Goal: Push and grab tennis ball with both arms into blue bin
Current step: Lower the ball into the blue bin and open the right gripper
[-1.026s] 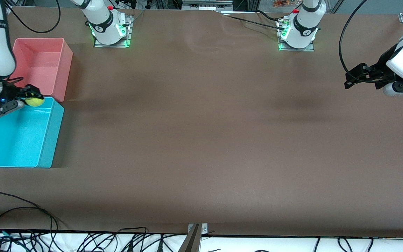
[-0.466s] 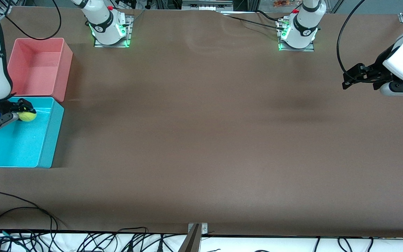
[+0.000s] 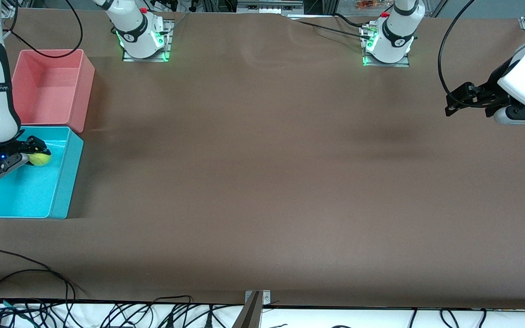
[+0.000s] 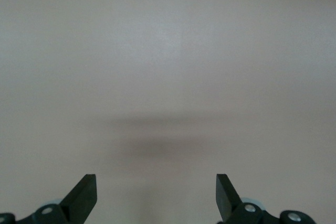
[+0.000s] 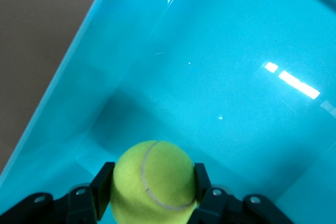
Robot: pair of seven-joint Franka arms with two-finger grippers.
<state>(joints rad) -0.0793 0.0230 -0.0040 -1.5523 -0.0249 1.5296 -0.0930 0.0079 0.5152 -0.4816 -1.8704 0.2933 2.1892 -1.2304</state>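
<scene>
The yellow-green tennis ball point(image 3: 40, 159) point(image 5: 154, 179) is clamped between the black fingers of my right gripper point(image 3: 34, 154) point(image 5: 152, 182), which is shut on it. It hangs over the inside of the turquoise blue bin point(image 3: 64, 175) point(image 5: 220, 77), near the bin's end that adjoins the pink bin. My left gripper point(image 3: 456, 98) point(image 4: 156, 195) waits in the air over bare table at the left arm's end, open, with nothing between its fingers point(image 4: 84, 195).
A pink bin point(image 3: 82, 91) of the same size stands against the blue bin, farther from the front camera. Both arm bases point(image 3: 141, 38) sit along the table's back edge. Cables lie below the table's front edge.
My right gripper has carried the ball from above the wall between the pink and blue bins to over the blue bin's inside, and lower. The left gripper barely shifted.
</scene>
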